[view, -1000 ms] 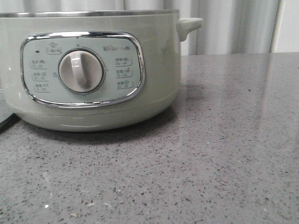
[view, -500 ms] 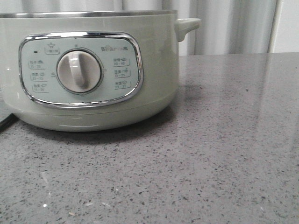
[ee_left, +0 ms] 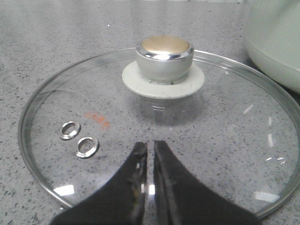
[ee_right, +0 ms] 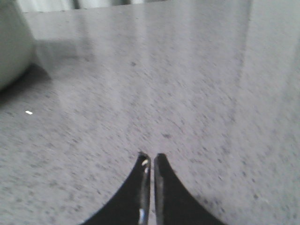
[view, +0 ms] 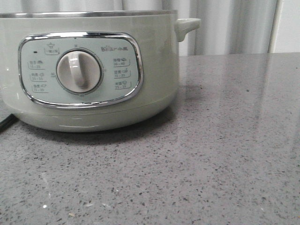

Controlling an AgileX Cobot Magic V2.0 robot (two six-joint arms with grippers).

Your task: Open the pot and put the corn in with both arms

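Note:
The pale sage-green pot point(view: 159, 61) fills the left of the front view, with its chrome-framed panel, white dial point(view: 78, 71), steel rim and small side handle point(view: 187, 24). No lid shows on it. Its glass lid point(ee_left: 56, 117) with a chrome-and-gold knob point(ee_left: 165, 55) lies flat on the counter beside the pot's wall point(ee_left: 276, 42) in the left wrist view. My left gripper point(ee_left: 150, 145) is shut and empty, over the lid's near part. My right gripper point(ee_right: 151, 157) is shut and empty over bare counter, the pot's side point(ee_right: 11, 47) off to one side. The corn is out of view.
Grey speckled stone counter point(view: 225, 154) stretches to the right of the pot. The dark tip of my left gripper shows at the pot's left base. Pale curtains point(view: 229, 26) hang behind. Two small metal rings point(ee_left: 78, 138) sit in the lid glass.
The pot sits slightly further left in the front view than one second ago. The tip of my left gripper shows in that view.

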